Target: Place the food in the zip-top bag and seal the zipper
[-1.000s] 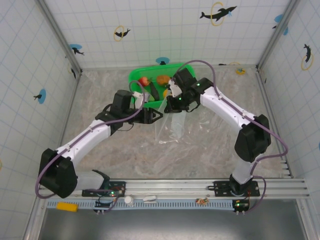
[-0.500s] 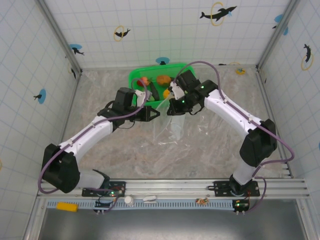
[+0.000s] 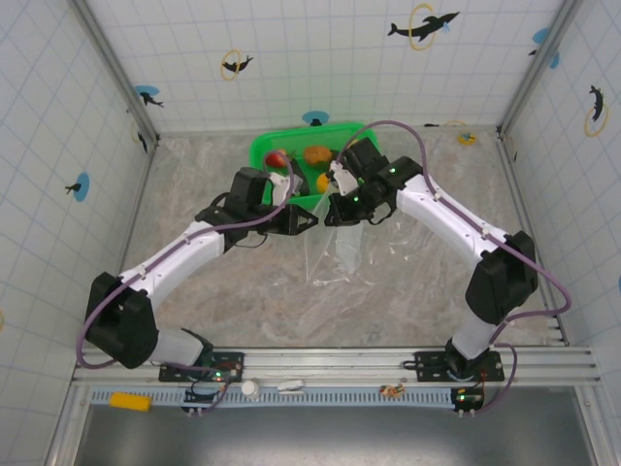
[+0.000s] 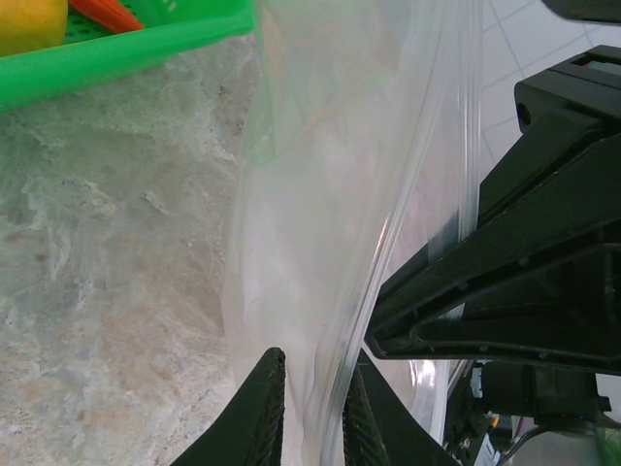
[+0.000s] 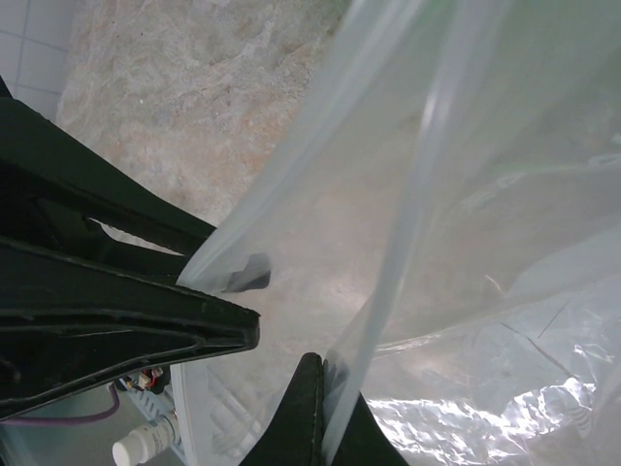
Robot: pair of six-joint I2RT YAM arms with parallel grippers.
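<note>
The clear zip-top bag (image 3: 335,250) hangs between my two grippers just in front of the green basket. My left gripper (image 3: 310,221) is closing on one lip of its mouth; the film runs between its fingers (image 4: 260,413). My right gripper (image 3: 330,208) is shut on the other lip, pinching the pale zipper (image 5: 417,214) strip. The zipper (image 4: 468,146) lips stand apart. The food lies in the basket: red strawberry (image 3: 278,157), brown potato-like piece (image 3: 315,153), orange citrus (image 3: 323,182), dark eggplant (image 3: 300,181). Citrus (image 4: 29,21) and carrot (image 4: 102,12) show at the left wrist view's top left.
The green mesh basket (image 3: 262,148) stands at the back of the marble tabletop, touching the rear wall. Tiled walls close the table on three sides. The two grippers are close, tip to tip, with the right one (image 4: 524,272) looming beside the left fingers.
The left gripper has shifted slightly toward the right one with the bag held between them. The left arm has stretched forward a little. The food has not moved.
</note>
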